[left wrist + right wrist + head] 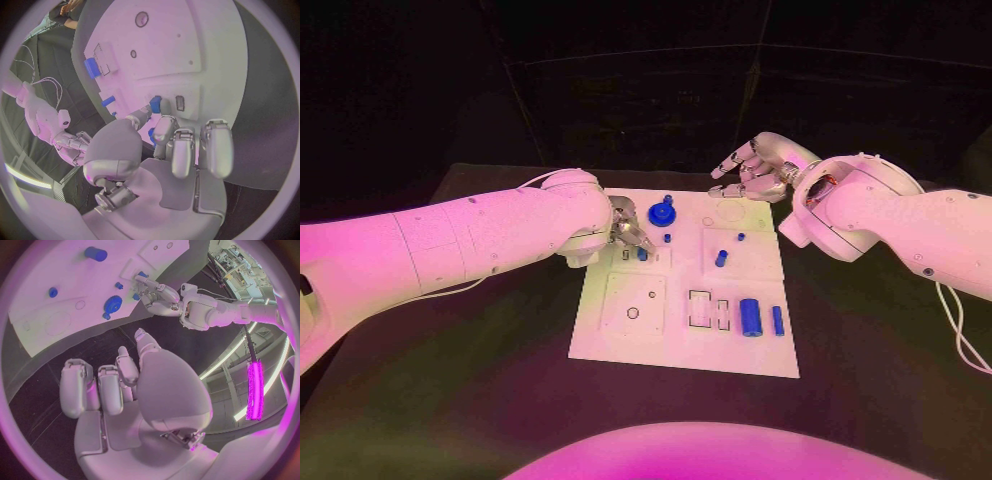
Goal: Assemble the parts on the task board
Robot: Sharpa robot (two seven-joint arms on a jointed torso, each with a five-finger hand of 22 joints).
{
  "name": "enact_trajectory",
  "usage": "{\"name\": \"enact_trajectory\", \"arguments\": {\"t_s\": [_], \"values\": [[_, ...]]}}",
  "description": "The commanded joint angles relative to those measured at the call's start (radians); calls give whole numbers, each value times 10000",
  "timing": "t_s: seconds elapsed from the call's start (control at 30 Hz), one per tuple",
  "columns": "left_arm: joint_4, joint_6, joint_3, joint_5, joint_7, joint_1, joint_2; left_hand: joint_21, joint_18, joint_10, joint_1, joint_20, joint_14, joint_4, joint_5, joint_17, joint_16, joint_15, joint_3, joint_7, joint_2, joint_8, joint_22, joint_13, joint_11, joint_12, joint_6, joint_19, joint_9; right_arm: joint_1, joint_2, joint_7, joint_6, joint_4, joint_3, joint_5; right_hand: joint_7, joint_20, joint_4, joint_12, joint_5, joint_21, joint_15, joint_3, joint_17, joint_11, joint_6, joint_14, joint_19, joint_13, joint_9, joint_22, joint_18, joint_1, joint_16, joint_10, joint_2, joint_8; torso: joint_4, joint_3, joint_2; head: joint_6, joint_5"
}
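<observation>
Task board (635, 330) flat white plate; left hand (626, 238) fingers at small blue part (155, 103); right hand (754, 168) fingers curled, empty.

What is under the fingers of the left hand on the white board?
Under the left hand a small blue block stands in the white task board, at the fingertips. Whether the fingers pinch it or only touch it is covered by the hand itself.
</observation>
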Motion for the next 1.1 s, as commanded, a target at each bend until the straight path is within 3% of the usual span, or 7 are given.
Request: {"name": "enact_trajectory", "arguments": {"t_s": [0.03,0.17,0.57,0.7,0.9,1.0,1.1], "values": [[-6,-23,1,8,-94,6,3,70,-133,91,-211,-78,1040,155,-77,2634,31,-48,-357,-1,-12,59,916,57,-27,66,99,462,3,20,15,84,40,-2,8,-18,3,-11,14,-65,44,-67,-75,-49,1009,-3,-35,665,-88,-13,-11,-11,152,33,-56,-80,97,36,11,-2,0,-6,-2],[-8,-135,2,8,-76,6,-2,169,-163,198,-319,-83,1040,483,-616,2634,31,-77,-1160,-49,27,61,1050,215,-58,203,212,508,-11,20,19,82,67,-12,8,-18,3,-12,38,-73,41,-75,-75,-77,996,-2,-31,663,-91,-20,-10,-23,154,4,-66,-85,94,41,9,-2,-4,-12,-6],[95,-565,46,6,32,3,-155,169,-164,231,-435,-169,1040,1211,-748,2634,31,-130,-2962,-101,-97,17,1085,280,-118,209,290,507,-27,18,31,103,71,-49,7,-18,3,-13,94,-116,35,-114,-75,-135,944,-1,-35,652,-120,-54,-11,-94,168,-57,-105,-109,96,44,0,-9,0,11,-29],[226,-601,335,6,79,2,-256,135,-156,219,-420,-184,1040,1362,-750,2634,31,-145,-3294,-109,-153,12,1051,263,-122,181,286,492,-17,17,35,112,63,-75,7,-18,3,-14,108,-147,35,-139,-75,-148,924,-1,-37,647,-143,-78,-12,-144,178,-71,-120,-127,98,44,-5,-6,2,7,-43],[426,-540,957,7,87,5,-419,-29,-111,60,-183,-196,1040,1529,-750,2634,31,-132,-3721,-79,-134,-26,872,28,-110,-60,190,420,-3,16,51,126,57,-127,7,6,4,-15,121,-171,33,-155,-74,-162,897,0,-40,640,-156,-96,-12,-173,184,-83,-139,-141,97,44,6,-10,-3,73,-82],[460,37,1307,4,-54,110,-559,-317,-38,-313,471,-159,1040,1307,-714,2634,31,-88,-3680,17,100,-177,552,-521,-24,-605,-97,289,-49,16,43,129,54,-145,7,12,4,-15,121,-171,33,-155,-74,-162,897,0,-40,640,-156,-96,-12,-173,184,-83,-139,-141,97,44,24,-2,-15,121,-101],[352,733,1452,-63,-161,319,-631,-674,50,-570,926,-93,1040,1185,-720,2634,31,0,-3495,132,542,-331,162,-848,75,-944,-304,120,-128,16,30,132,32,-156,6,25,4,-15,121,-171,33,-155,-74,-162,897,0,-40,640,-156,-96,-12,-173,184,-83,-139,-141,97,44,32,3,-12,178,-94]]}}
